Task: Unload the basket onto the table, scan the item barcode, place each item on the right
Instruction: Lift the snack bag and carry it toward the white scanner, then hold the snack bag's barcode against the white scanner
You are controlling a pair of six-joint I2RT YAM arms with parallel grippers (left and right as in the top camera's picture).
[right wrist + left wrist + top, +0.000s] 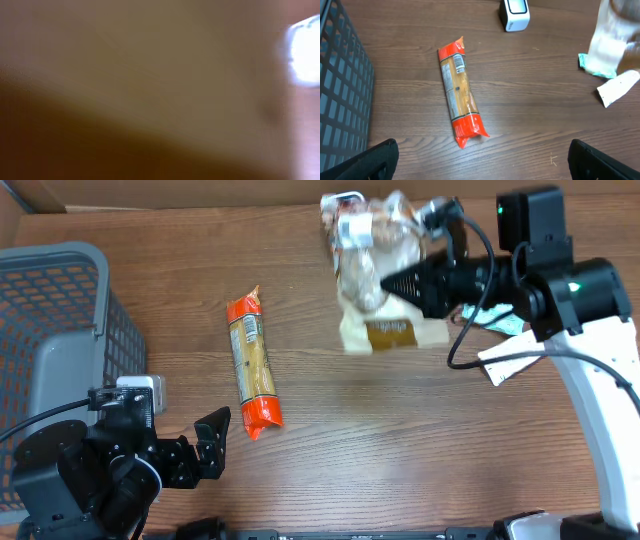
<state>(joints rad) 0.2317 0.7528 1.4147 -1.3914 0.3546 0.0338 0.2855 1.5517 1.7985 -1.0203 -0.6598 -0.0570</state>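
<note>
Fingers of the right gripper [400,283] are clamping the clear food bag [365,275], seemingly holding it above the table's [400,440] far side near the white scanner [515,14], probably to present its barcode. Fingers of the left gripper [212,442] are standing apart, idling beside the orange packet [252,365].

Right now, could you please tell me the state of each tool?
Left tool: open, holding nothing.
Right tool: shut on the clear bag.
</note>
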